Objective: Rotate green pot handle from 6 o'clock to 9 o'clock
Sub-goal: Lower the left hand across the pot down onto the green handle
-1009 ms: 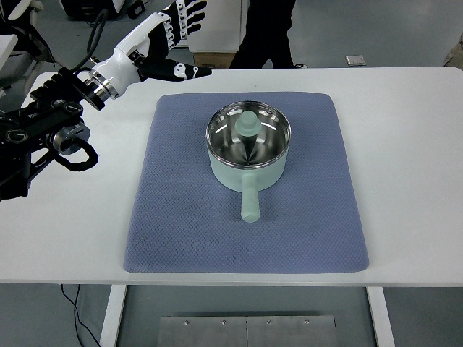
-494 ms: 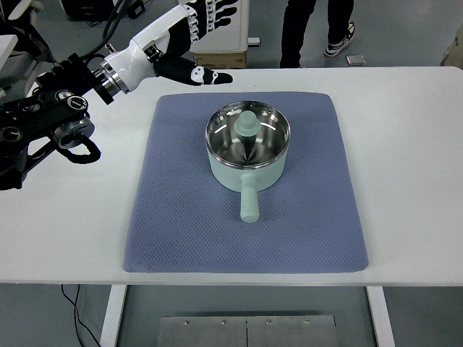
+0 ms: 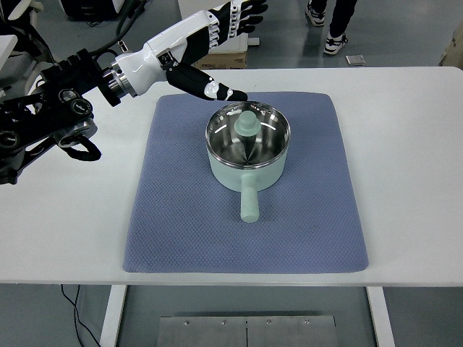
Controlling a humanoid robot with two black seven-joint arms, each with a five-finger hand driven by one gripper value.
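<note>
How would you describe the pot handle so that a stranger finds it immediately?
Find the white table and the blue mat on it. At the mat's centre sits the green pot; its handle is the pale green stub pointing toward the near edge.

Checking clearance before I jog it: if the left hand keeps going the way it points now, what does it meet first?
Probably nothing. The left hand points up and right, fingers spread, toward the table's far edge, passing behind the green pot. Only its thumb angles toward the pot's rim. Height is unclear.
</note>
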